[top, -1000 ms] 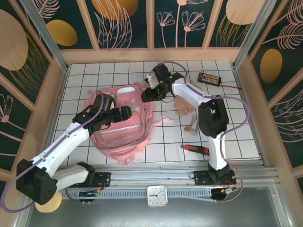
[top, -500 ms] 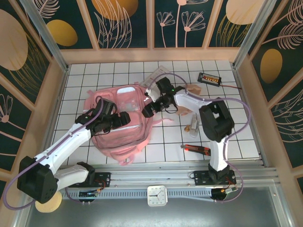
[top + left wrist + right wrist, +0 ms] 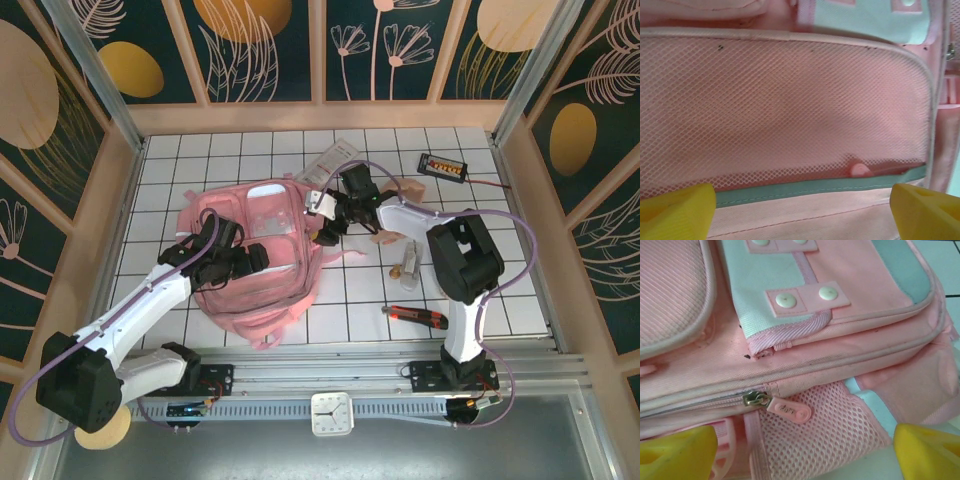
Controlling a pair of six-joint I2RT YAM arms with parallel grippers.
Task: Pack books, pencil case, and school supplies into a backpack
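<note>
- The backpack (image 3: 283,215), pink, lies flat on the white tiled table (image 3: 180,160), left of centre, with its translucent front panel facing up.
- The left gripper (image 3: 262,257) hangs over the backpack's near half. In the left wrist view its yellow fingers (image 3: 675,212) stand wide apart with nothing between them, above a pink mesh pocket (image 3: 785,110).
- The right gripper (image 3: 325,225) is at the backpack's right edge. Its fingers (image 3: 677,452) are spread wide and empty, with a zipper pull (image 3: 789,409) and a side mesh panel (image 3: 820,437) just ahead.
- The pencil case (image 3: 385,235), a pale pouch, lies on the table beside the right arm, outside the backpack.
- The white flat item (image 3: 335,152) lies beyond the backpack.
- The small pieces (image 3: 405,262) lie right of the backpack.
- The black wired box (image 3: 442,165) sits at the far right.
</note>
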